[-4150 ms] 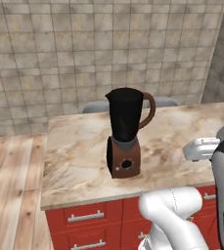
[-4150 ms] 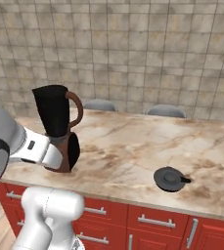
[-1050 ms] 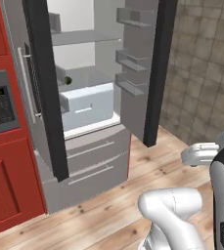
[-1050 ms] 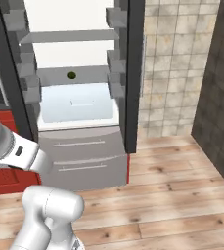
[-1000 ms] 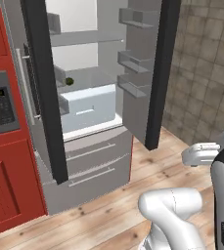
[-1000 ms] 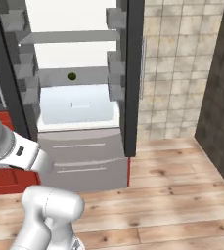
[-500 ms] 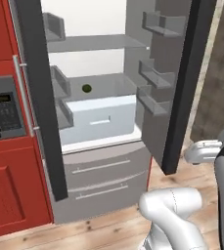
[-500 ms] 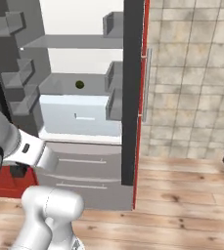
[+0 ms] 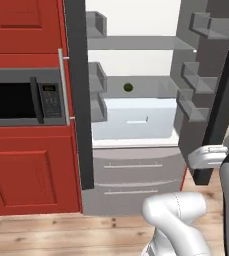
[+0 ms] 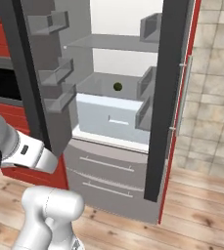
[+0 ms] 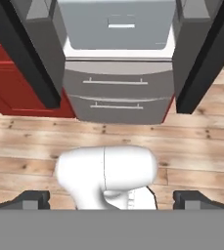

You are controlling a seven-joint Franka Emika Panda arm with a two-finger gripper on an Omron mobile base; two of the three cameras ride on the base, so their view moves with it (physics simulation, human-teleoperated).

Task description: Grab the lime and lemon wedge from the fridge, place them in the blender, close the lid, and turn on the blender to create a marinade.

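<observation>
You are facing the fridge (image 9: 131,170) with both of its black-edged doors swung wide, and the lime (image 9: 128,87) sits as a small dark green ball on the grey shelf at the back, just above the pale blue-white drawer (image 9: 136,117); from the right base camera you see the same lime (image 10: 117,87) behind the drawer's top edge, roughly in the middle of the shelf. You may find the lemon wedge on that shelf too, but at this size I cannot make it out. Door bins (image 9: 97,80) line the inside of the left door and more bins (image 9: 196,75) line the right one. Below the drawer are two grey freezer fronts with thin silver pulls (image 11: 116,82). To your left, red cabinets (image 9: 31,170) frame a built-in microwave (image 9: 26,97), and the floor (image 11: 191,132) is light wood planking. In the hand camera the pincer (image 11: 111,201) points down toward the floor in front of the fridge, its two dark fingertips (image 11: 33,199) spread fully apart with nothing between them, well away from the lime
</observation>
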